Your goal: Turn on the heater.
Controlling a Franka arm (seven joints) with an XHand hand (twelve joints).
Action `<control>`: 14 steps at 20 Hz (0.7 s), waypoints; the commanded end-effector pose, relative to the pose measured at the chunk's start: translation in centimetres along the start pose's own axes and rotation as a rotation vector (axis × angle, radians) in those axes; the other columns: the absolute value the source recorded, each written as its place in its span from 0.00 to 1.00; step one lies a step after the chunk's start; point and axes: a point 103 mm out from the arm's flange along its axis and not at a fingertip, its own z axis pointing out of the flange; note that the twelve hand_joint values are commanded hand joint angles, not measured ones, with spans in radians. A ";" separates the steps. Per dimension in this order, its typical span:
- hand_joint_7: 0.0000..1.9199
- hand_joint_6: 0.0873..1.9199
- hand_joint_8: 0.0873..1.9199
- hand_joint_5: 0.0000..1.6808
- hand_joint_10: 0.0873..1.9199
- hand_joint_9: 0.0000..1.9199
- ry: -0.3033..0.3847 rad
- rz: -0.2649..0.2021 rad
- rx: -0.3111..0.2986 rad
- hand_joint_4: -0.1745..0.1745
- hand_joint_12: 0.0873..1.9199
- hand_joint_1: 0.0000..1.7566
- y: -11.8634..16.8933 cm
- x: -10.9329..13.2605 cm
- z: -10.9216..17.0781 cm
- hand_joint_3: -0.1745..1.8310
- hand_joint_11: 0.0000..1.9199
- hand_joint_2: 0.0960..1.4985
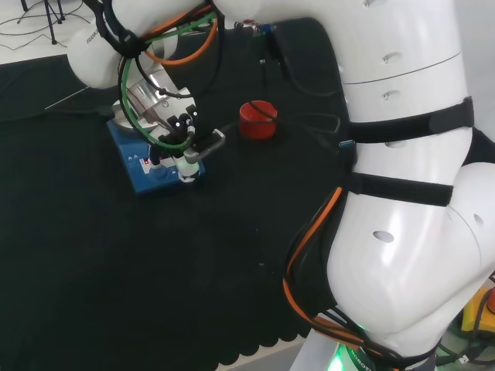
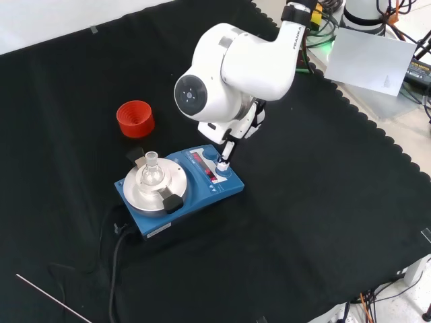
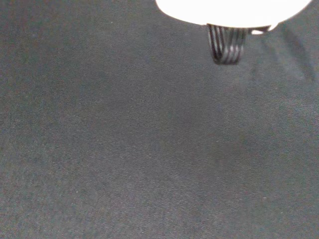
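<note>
Beneath the hand [image 2: 232, 138] sits one blue heater [image 2: 180, 188], a fingertip [image 2: 222, 161] resting straight on a knob of its front panel, the hand nearly closed; whether it grips the knob cannot be told. Beyond the finger, on the heater's round silver plate [image 2: 138, 192], stands one clear glass flask [image 2: 151, 171]; its contents cannot be told. One red ribbed ring [image 2: 135, 118] lies farther off on the black-clothed bench [image 2: 303, 222], holding nothing.
</note>
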 end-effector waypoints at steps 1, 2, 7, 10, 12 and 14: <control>0.91 0.00 0.99 0.20 0.80 0.97 0.011 0.014 -0.049 0.38 0.80 0.88 -2.1 -1.5 -2.3 0.73 0.92 0.34; 0.91 0.00 0.99 0.20 0.80 0.97 0.011 0.019 -0.058 0.38 0.80 0.88 -2.6 -1.6 -2.6 0.73 0.92 0.34; 0.91 0.00 0.99 0.20 0.80 0.97 0.014 0.039 -0.086 0.38 0.80 0.88 -4.3 -2.2 -3.8 0.73 0.92 0.34; 0.91 0.00 0.99 0.20 0.80 0.97 0.017 0.035 -0.100 0.38 0.80 0.88 -5.1 -2.5 -4.2 0.73 0.92 0.34; 0.91 0.00 0.99 0.20 0.80 0.97 0.017 0.037 -0.107 0.38 0.80 0.88 -5.5 -2.6 -4.3 0.73 0.92 0.34; 0.91 0.00 0.99 0.20 0.80 0.97 0.006 0.045 -0.107 0.38 0.80 0.88 -5.6 -2.1 -4.5 0.73 0.92 0.34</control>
